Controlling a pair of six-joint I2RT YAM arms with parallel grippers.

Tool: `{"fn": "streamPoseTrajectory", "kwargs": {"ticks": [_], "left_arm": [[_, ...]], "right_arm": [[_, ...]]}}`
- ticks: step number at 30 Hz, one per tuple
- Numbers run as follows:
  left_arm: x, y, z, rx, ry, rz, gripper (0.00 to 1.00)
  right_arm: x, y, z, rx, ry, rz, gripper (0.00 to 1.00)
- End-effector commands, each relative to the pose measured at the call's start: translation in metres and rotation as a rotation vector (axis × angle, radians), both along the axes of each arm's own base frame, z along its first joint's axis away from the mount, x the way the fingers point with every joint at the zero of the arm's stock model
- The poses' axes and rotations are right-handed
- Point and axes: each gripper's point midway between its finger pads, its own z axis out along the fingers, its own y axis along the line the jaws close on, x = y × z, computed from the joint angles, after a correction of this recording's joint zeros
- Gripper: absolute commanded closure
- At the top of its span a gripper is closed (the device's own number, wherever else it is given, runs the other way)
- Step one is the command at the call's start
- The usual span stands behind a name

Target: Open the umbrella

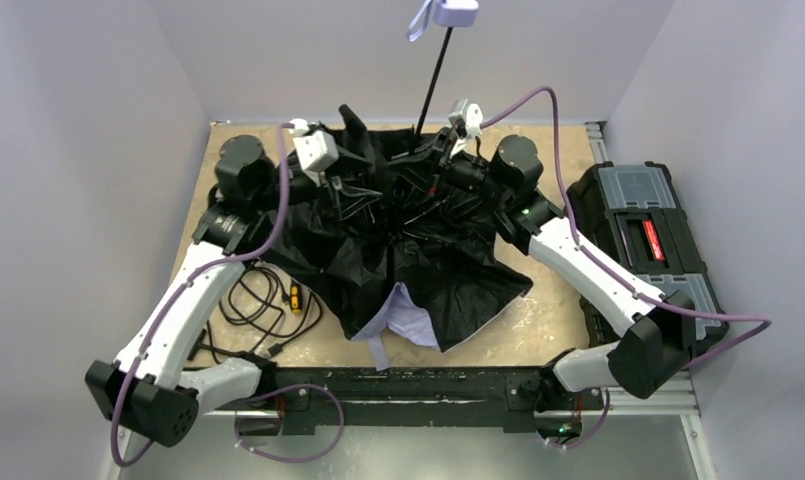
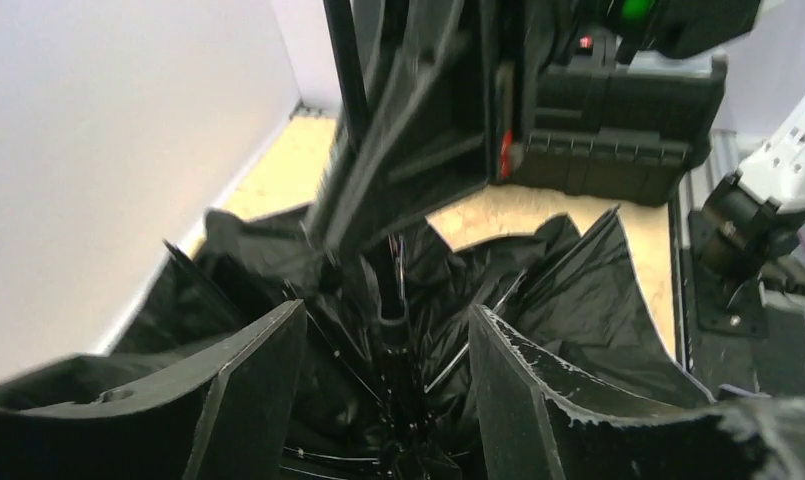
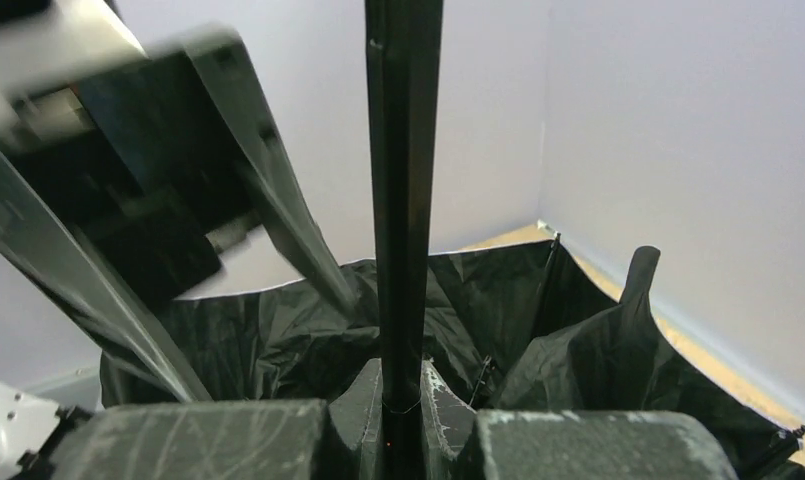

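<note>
R claw [image 3: 403, 425]: pinched tight on shaft [image 3: 403, 200], low down.
L claw [image 2: 378, 385]: spread, short of runner [image 2: 393, 322], gripping nothing.
Umbrella [image 1: 418, 250]: mid-counter [image 1: 553, 320], upside down, handle [image 1: 455, 12] up, black lining showing.
Progress: approx halfway by the look of it; canopy [image 1: 458, 280] part-spread but slack, crumpled; prob. not locked.
Left to do: drive runner home till canopy goes taut.

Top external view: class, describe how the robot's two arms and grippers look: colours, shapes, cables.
The left arm and right arm: white tapered links between bulky black joints, a purple cable looping along each, a white camera box at each wrist. The left gripper and right gripper have flat black fingers with scuffed pale edges.
</note>
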Motion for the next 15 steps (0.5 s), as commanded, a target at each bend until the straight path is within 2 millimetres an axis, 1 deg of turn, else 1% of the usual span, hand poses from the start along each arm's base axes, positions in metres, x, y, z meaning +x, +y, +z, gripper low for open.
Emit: {"fn": "streamPoseTrajectory", "kwargs": {"ticks": [1, 4, 5, 7, 9, 11, 13, 15], "left_arm": [[0.019, -0.018, -0.037, 0.120, -0.019, -0.039, 0.42], [0.042, -0.026, -0.039, 0.129, -0.101, 0.052, 0.46], [0.045, -0.028, -0.042, 0.129, -0.100, 0.054, 0.48], [0.051, -0.034, -0.040, 0.129, -0.098, 0.052, 0.50], [0.052, -0.041, -0.041, 0.128, -0.092, 0.026, 0.52], [0.051, -0.048, -0.035, 0.119, -0.133, 0.000, 0.53], [0.049, -0.055, -0.039, 0.136, -0.143, -0.026, 0.55], [0.052, -0.059, -0.043, 0.146, -0.145, -0.031, 0.59]], "right_arm": [[-0.001, -0.015, 0.081, 0.168, -0.139, -0.078, 1.00], [0.002, -0.018, 0.081, 0.171, -0.124, -0.107, 1.00], [0.002, -0.018, 0.081, 0.170, -0.119, -0.107, 1.00], [0.000, -0.018, 0.080, 0.173, -0.102, -0.099, 1.00], [-0.003, -0.018, 0.079, 0.179, -0.089, -0.091, 1.00], [-0.003, -0.018, 0.077, 0.182, -0.084, -0.092, 1.00], [-0.004, -0.019, 0.079, 0.185, -0.087, -0.094, 1.00], [-0.005, -0.020, 0.084, 0.191, -0.096, -0.096, 1.00]]}}
